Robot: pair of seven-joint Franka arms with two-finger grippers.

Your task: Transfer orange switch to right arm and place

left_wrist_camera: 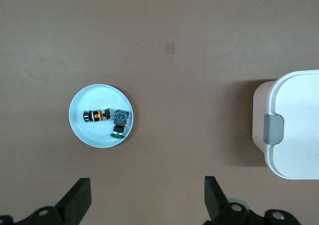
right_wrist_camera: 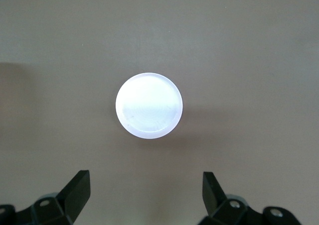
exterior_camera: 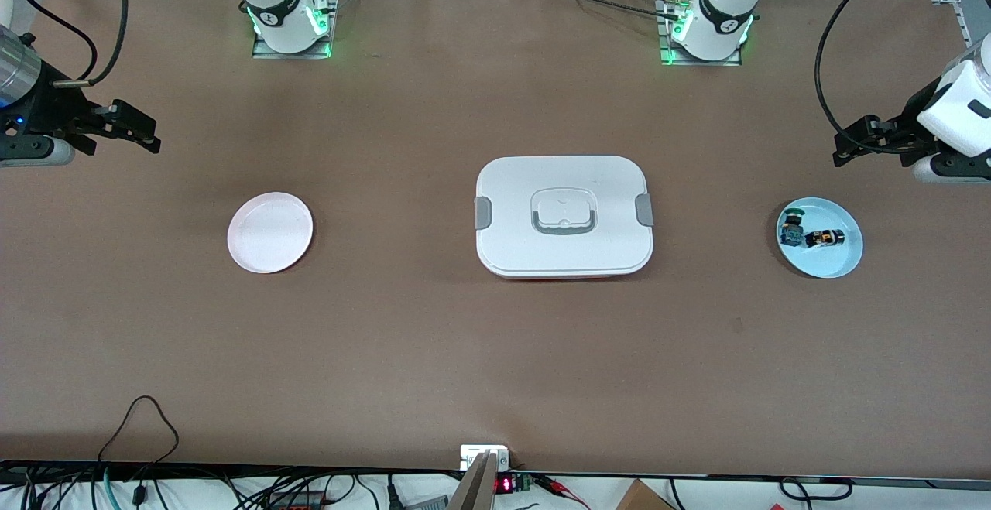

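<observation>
Brown worktop (exterior_camera: 433, 355) stretches bare between my two arms, with a white lidded box (exterior_camera: 564, 216) sitting shut at its middle. Toward my left arm's end lies a pale blue dish (exterior_camera: 840, 262), and in it the orange switch (exterior_camera: 824, 239) rests on its side, just beside a blue-bodied switch (exterior_camera: 791, 230) with a dark green cap; the two look nearly touching. Toward my right arm's end is a white plate (exterior_camera: 270, 232) with nothing on it.

My left claw (exterior_camera: 852, 145) hangs spread wide and holding nothing, above the worktop near the blue dish. My right claw (exterior_camera: 132, 129) is likewise wide apart and unladen, up over the worktop near the white plate, waiting.

As I judge it, nothing of the task is done yet: the pickup comes first. My left claw needs to come down over the dish and close on the orange switch alone, squarely across its stubby body. Its blue neighbour sits so close that a careless finger could nudge or catch it.
</observation>
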